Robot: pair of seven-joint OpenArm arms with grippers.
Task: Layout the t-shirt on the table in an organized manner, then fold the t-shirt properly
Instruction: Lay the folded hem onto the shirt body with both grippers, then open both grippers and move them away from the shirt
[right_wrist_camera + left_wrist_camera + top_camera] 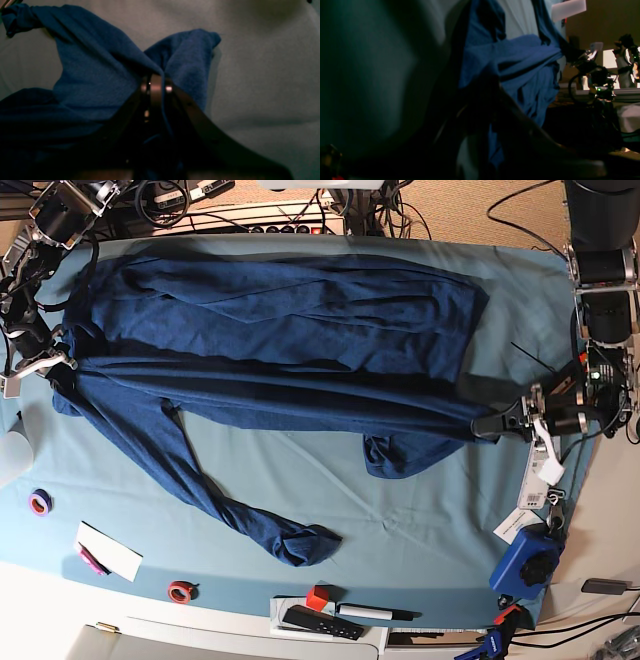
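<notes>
the table (pixel 420 510), draped in light teal cloth, filled the base view, with cables and rig hardware along its far edge. the right gripper (pixel 55 358) sat at the view's left edge, jaws closed on a bunched bit of the t-shirt (pixel 290 330); the wrist view showed navy knit pinched at the right gripper's tips (pixel 155 83) and fanning out to both sides. the left gripper (pixel 497 423) was at the view's right, closed on the opposite end, fabric pulled to a taut point there. its own wrist view was too dark to read the jaws; the shirt (pixel 520 65) and the other arm showed. the shirt lay stretched across the far half of the table between both arms, body wrinkled and doubled in long folds. one long sleeve (pixel 210 500) trailed toward the near edge with a twisted cuff, and a small flap hung near the middle.

judged step: still layout, spreading under tension, no fold begun. next move likely is opening both grippers to let go of the shirt, then a regrip to straighten that sleeve.
</notes>
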